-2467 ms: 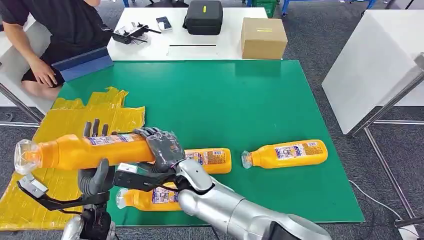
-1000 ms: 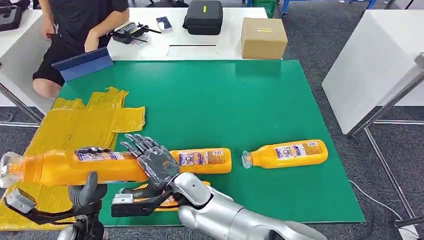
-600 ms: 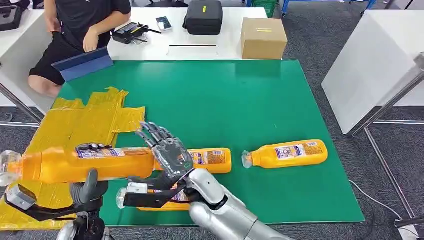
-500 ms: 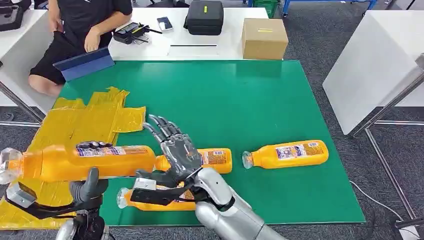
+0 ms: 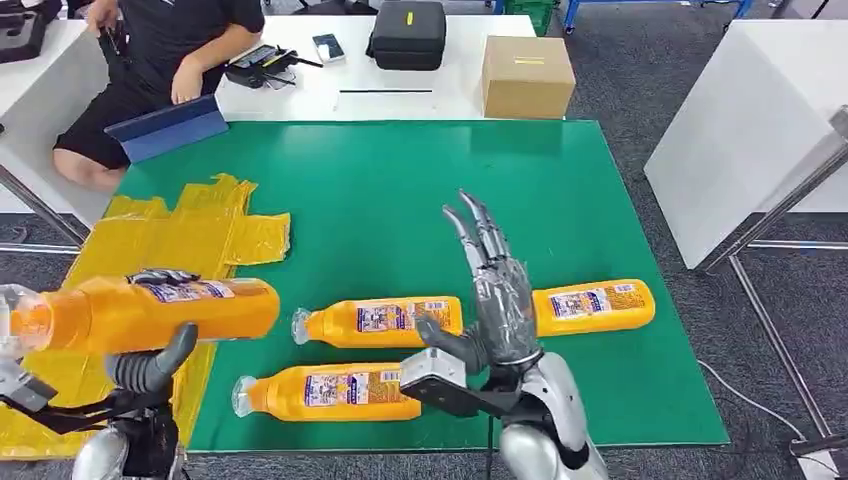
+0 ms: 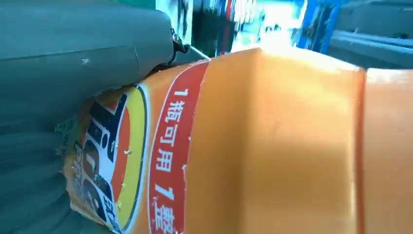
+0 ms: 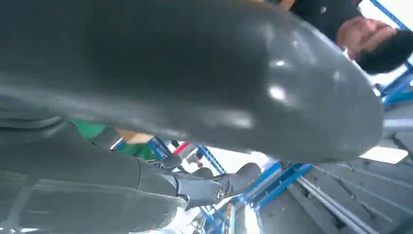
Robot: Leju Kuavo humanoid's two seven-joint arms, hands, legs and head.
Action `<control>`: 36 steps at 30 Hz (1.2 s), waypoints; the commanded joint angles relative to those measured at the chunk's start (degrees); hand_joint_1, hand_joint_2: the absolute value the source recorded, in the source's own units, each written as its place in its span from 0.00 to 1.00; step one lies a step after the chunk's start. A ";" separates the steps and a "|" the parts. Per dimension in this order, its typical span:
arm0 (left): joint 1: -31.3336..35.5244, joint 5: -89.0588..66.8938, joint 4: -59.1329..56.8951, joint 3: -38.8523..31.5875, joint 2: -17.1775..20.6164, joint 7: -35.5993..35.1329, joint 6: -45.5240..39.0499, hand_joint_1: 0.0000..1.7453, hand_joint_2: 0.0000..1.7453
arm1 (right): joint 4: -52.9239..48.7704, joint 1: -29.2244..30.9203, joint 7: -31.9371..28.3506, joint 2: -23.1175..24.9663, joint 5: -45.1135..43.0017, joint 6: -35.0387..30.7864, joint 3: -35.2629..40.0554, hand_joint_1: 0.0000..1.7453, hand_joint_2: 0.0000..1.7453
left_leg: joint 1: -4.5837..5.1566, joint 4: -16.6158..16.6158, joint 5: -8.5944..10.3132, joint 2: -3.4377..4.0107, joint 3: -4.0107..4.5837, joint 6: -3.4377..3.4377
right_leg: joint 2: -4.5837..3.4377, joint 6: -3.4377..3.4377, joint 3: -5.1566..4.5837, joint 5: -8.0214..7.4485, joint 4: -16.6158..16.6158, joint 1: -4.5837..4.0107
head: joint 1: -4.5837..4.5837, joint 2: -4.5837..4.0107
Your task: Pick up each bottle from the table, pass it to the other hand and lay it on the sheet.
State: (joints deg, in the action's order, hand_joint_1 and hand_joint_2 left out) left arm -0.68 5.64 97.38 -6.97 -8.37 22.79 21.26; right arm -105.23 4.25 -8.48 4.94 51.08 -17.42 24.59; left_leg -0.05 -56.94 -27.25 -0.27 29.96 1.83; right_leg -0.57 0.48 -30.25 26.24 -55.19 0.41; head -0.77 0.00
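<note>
My left hand (image 5: 150, 368) grips an orange bottle (image 5: 140, 312) lengthwise, held in the air above the yellow sheet (image 5: 150, 260) at the table's left; up close the bottle's label (image 6: 146, 161) lies against the grey thumb. My right hand (image 5: 497, 300) stands open with fingers straight and spread, raised over the green table (image 5: 420, 190) in front of the right-most bottle (image 5: 595, 303). Two more orange bottles lie on the green top: one (image 5: 380, 320) in the middle, one (image 5: 335, 392) near the front edge.
A person (image 5: 150, 60) sits at the far left by a blue pad (image 5: 165, 125). On the white table behind are a black case (image 5: 407, 33), a cardboard box (image 5: 527, 75) and small devices (image 5: 262, 64). A white table (image 5: 750, 130) stands at the right.
My right hand let go of the held bottle, opened and swung right across the table to the right-most bottle. My left hand keeps the bottle and has drifted slightly left.
</note>
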 commanded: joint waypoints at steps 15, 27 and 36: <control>27.27 -88.13 -36.03 16.09 15.44 -15.21 -44.58 1.00 1.00 | -6.40 -5.46 -4.89 -2.45 -0.11 3.31 -9.27 0.00 0.00 | 0.12 0.06 0.27 -0.70 0.00 -0.12 | 0.76 -0.04 0.08 -0.01 0.02 0.04 | 0.00 0.00; 45.35 -85.56 -69.91 22.02 16.49 -11.99 -51.39 1.00 1.00 | -7.40 -7.23 -5.63 -2.46 0.44 1.90 -9.71 0.00 0.00 | 0.00 -0.04 0.43 -0.29 0.17 -0.26 | 0.47 -0.29 -0.13 -0.35 -0.05 -0.03 | -0.02 0.00; 45.56 -82.00 -73.64 19.36 18.11 -12.61 -49.02 1.00 1.00 | -7.71 -10.37 -6.09 -4.28 0.87 0.95 -8.15 0.00 0.00 | 0.00 -0.01 0.33 0.14 0.15 -0.20 | -0.01 -0.27 -0.20 -0.36 -0.05 -0.02 | 0.02 0.00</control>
State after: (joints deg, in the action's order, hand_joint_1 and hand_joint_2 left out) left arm 39.59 -78.64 36.84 11.34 7.23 10.51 -29.11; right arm -113.59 -4.62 -14.14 2.60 51.67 -16.26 16.61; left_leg -0.05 -56.95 -26.92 -0.09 30.12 1.75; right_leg -0.67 0.24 -30.46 25.87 -55.26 0.40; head -0.74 0.00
